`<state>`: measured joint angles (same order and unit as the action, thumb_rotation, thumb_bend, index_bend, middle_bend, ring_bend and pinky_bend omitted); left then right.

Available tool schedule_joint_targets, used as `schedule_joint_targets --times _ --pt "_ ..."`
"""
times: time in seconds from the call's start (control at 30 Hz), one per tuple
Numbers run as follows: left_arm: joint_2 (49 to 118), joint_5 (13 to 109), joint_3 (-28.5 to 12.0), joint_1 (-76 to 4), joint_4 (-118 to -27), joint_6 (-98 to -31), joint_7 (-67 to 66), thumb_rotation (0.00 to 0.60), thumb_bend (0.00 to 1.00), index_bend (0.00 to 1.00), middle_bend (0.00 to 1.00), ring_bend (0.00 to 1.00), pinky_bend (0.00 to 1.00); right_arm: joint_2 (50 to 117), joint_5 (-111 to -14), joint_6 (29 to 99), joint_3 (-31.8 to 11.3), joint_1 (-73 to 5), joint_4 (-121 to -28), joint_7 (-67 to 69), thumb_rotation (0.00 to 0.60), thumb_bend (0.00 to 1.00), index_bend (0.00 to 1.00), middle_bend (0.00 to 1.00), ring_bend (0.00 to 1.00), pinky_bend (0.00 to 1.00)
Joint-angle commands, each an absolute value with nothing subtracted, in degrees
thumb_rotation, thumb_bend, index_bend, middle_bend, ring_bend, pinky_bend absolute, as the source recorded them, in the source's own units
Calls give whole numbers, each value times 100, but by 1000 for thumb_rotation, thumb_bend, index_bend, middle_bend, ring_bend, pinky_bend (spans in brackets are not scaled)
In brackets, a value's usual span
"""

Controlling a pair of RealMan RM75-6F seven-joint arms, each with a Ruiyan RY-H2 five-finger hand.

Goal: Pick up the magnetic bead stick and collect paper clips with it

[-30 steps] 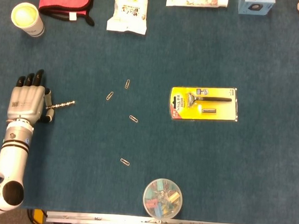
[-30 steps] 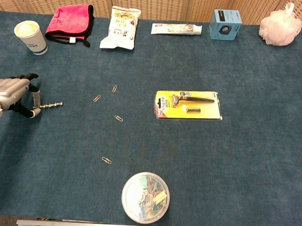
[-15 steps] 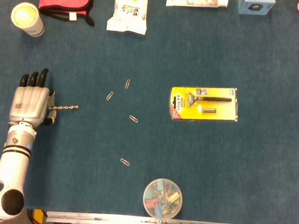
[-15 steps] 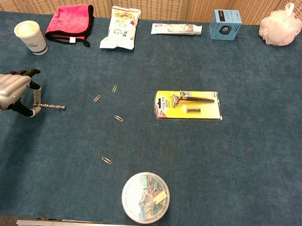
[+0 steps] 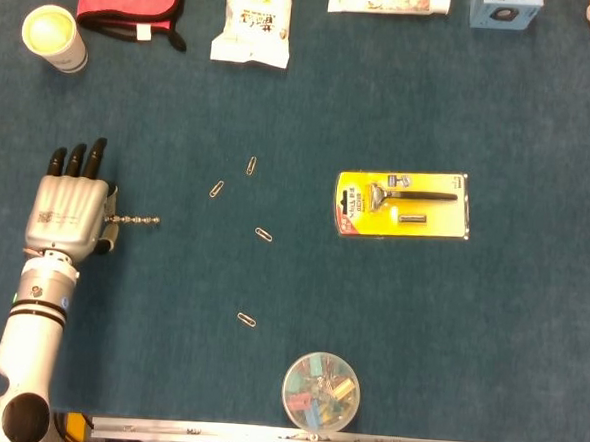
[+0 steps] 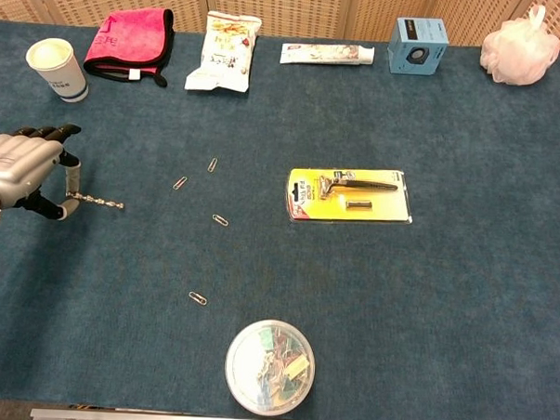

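Observation:
My left hand is at the table's left side and pinches the near end of the magnetic bead stick. The silvery beaded stick points right, toward the clips, and lies low over the blue cloth. Several paper clips are scattered in the middle: one nearest the stick's tip, one further back, one to the right, one toward the front. The stick's tip is a short way left of the nearest clip. My right hand is in neither view.
A yellow razor pack lies right of centre. A round tub of coloured clips stands at the front edge. Along the back are a paper cup, pink cloth, snack bag, toothpaste tube, blue box and white puff.
My left hand has slid right and slightly forward with the bead stick, bringing its tip closer to the paper clips. The clips have not moved.

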<state>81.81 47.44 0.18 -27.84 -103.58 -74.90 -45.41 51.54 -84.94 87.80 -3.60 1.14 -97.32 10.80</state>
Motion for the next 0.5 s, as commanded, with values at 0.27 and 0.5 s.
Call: schedule_joint_targets --times 0.27,0.5 --pt "8168 5170 186 -2721 -10801 -7814 -4876 600 371 541 0 0 56 5141 -8532 8826 -355 134 -9728 1127 600 12 190 185 121 317" --pt "8262 5407 240 -2758 -11072 -7979 -5286 600 371 541 0 0 56 5125 -8577 8902 -347 169 -9736 1154 600 12 190 185 121 317"
